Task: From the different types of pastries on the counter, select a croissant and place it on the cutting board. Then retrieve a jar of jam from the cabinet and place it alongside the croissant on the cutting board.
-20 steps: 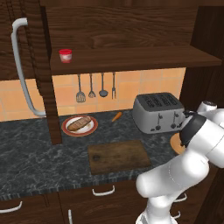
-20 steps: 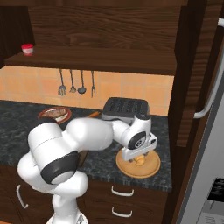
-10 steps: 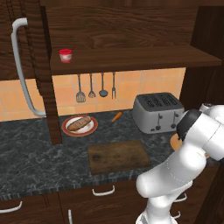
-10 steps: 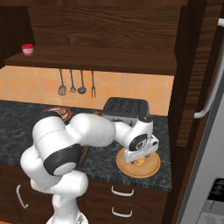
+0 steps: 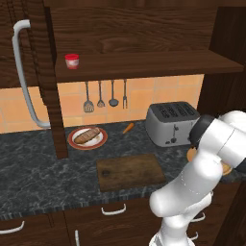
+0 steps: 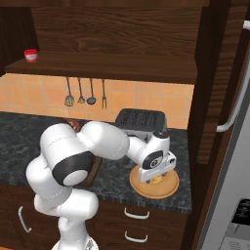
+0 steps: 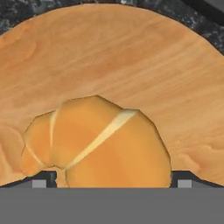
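In the hand view the golden croissant (image 7: 98, 142) lies on a round light-wood disc (image 7: 131, 57). My gripper (image 7: 112, 179) is open right over it, one dark fingertip (image 7: 41, 180) on each side of the roll. From the right base view the gripper (image 6: 155, 178) points down onto the disc (image 6: 170, 189) on the counter (image 6: 29, 132), to the right of the toaster. The dark cutting board (image 5: 130, 170) lies bare in the middle of the counter (image 5: 38, 173). The red-lidded jar of jam (image 5: 72, 61) stands on the cabinet shelf (image 5: 144, 65), far left of the hand.
A toaster (image 5: 172, 122) stands just behind the disc. A plate with a brown loaf roll (image 5: 87, 136) and a thin orange stick (image 5: 128, 128) lie behind the board. Utensils hang on the tiled wall. The cabinet door with its curved grey handle (image 5: 24, 72) stands open at left. A fridge (image 6: 234, 171) closes the right side.
The hand has sunk a little lower over the disc and shifted slightly right, bringing the fingers down around the croissant. Nothing else has moved.
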